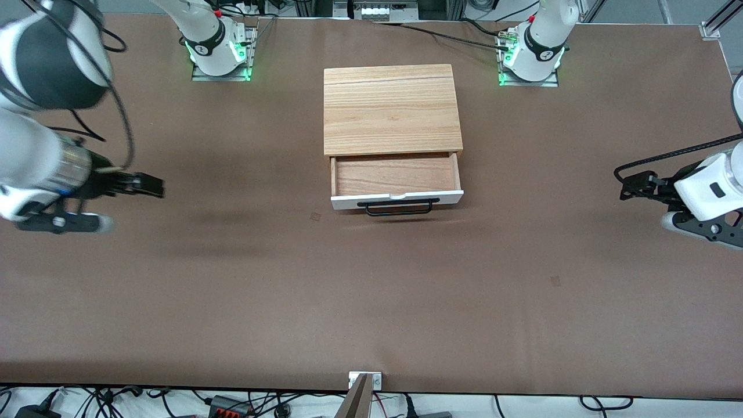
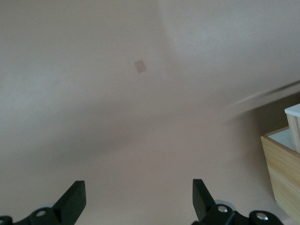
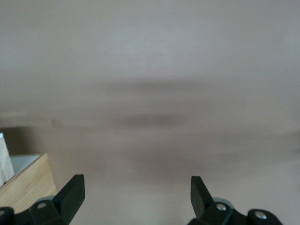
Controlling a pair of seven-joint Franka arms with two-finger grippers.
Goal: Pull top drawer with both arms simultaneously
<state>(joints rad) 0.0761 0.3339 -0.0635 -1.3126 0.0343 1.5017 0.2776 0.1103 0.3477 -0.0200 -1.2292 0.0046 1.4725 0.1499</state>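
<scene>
Drawer [image 1: 396,175] out; hands [image 2: 139,199] [image 3: 137,197] open, bodies cropped.

brown matte counter [image 1: 232,302]: showing plain brown
light-wood cabinet [image 1: 390,109]: showing pale striped grain
white-fronted top drawer [image 1: 396,199]: showing reddish-brown inside, black bar handle [image 1: 398,208]

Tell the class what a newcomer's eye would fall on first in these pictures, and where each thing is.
First comes the light-wood cabinet at mid-table, its top drawer pulled out toward the front camera, showing reddish wood inside and a black handle. Next, the two white arms at the table's ends: the right gripper and the left gripper both hang open over bare table, well apart from the drawer.
</scene>
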